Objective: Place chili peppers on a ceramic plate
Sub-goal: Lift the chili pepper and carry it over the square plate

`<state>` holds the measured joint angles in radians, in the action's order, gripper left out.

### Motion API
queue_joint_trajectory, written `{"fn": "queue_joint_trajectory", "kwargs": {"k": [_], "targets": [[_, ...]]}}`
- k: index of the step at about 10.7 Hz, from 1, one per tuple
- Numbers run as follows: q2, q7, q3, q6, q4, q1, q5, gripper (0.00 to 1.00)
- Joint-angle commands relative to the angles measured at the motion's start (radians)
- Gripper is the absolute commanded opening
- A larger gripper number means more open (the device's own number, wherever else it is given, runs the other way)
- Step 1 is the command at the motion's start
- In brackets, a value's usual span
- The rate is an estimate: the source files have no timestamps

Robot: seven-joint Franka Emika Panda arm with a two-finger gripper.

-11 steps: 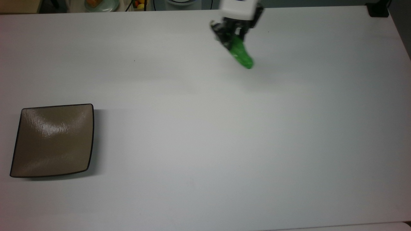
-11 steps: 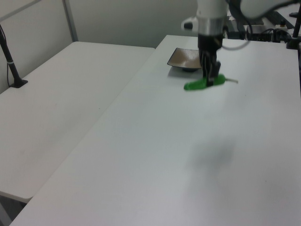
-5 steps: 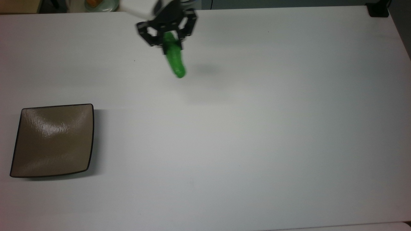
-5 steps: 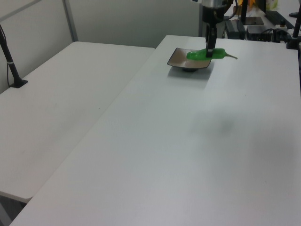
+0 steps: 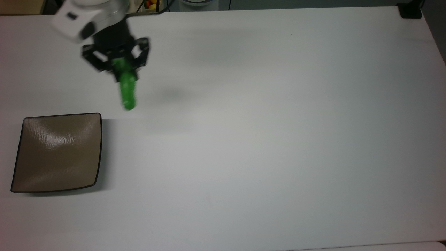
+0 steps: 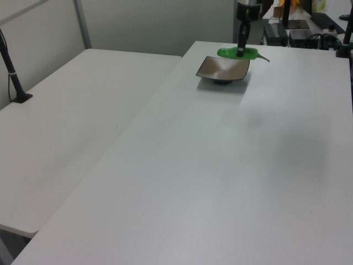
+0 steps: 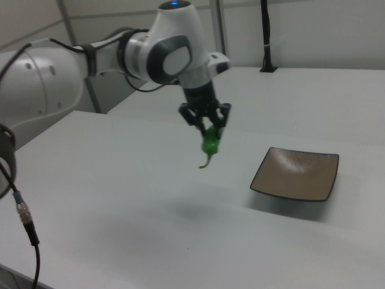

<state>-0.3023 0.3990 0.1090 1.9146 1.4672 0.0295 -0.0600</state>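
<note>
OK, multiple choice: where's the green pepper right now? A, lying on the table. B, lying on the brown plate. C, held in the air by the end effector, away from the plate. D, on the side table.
C: the end effector grips the pepper above the table, with a shadow under it in the right view, and the plate is bare.

No legible text, label, brand, number or sign is showing in the top, left or right views. The arm housing and the bench (image 5: 278,139) are presenting plain, unmarked surfaces; nothing readable to log.
</note>
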Motion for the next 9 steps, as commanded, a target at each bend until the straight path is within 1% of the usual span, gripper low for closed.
{"fn": "queue_joint_trajectory", "kwargs": {"k": [1,3,6,8,9], "targets": [[-0.142,0.031,-0.005,0.114,-0.14,0.094,-0.026,0.0],[-0.214,0.031,-0.006,0.196,-0.18,0.137,-0.026,0.0],[-0.294,0.031,-0.011,0.352,-0.188,0.184,-0.026,0.0],[-0.348,0.029,-0.012,0.389,-0.22,0.204,-0.026,0.0],[-0.377,0.028,-0.012,0.389,-0.254,0.207,-0.026,0.0]]}}
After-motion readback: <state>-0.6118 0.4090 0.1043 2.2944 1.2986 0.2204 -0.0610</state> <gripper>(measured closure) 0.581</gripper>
